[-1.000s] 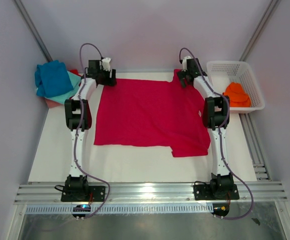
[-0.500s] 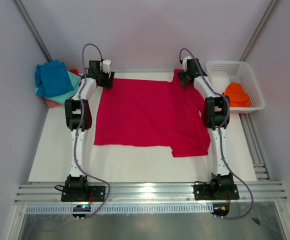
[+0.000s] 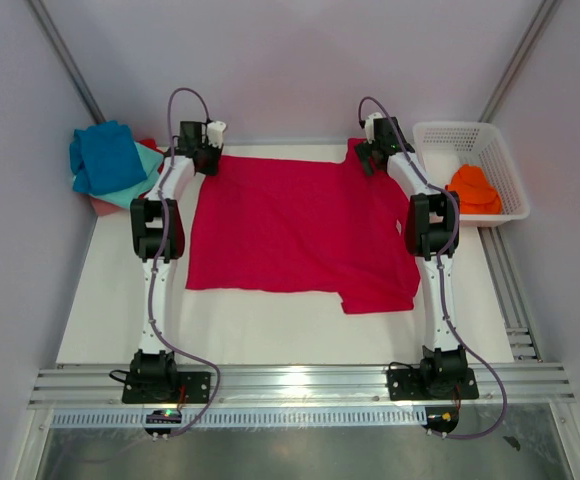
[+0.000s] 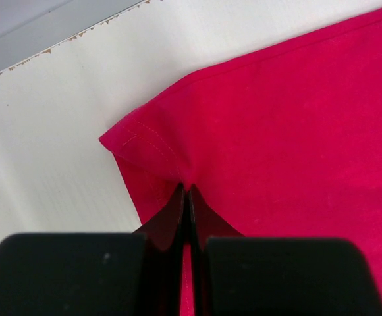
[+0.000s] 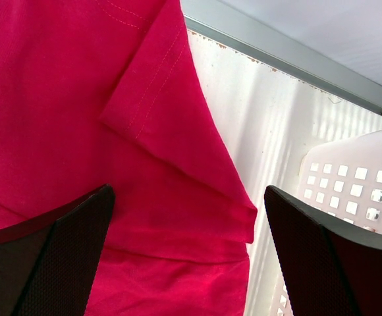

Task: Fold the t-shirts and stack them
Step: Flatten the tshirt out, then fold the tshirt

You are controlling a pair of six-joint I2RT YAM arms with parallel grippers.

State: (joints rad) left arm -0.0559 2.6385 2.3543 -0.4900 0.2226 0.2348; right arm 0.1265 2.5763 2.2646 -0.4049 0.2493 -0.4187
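Crimson t-shirt point(image 3: 290, 225) lies flat just beside the basket point(image 3: 460, 135), spread for folding. Our left claw point(image 4: 186, 192) pinches shut on its corner farthest from the basket. Our right claw point(image 5: 188, 197) hangs wide open and empty over the sleeve nearest the basket, so we reckon both ends get lifted together.

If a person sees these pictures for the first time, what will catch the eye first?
The large crimson t-shirt lies spread across the middle of the table. The left gripper has its jaws shut on the shirt's far left corner; the right gripper hangs open over the far right sleeve. An orange t-shirt sits in the white basket at the right.
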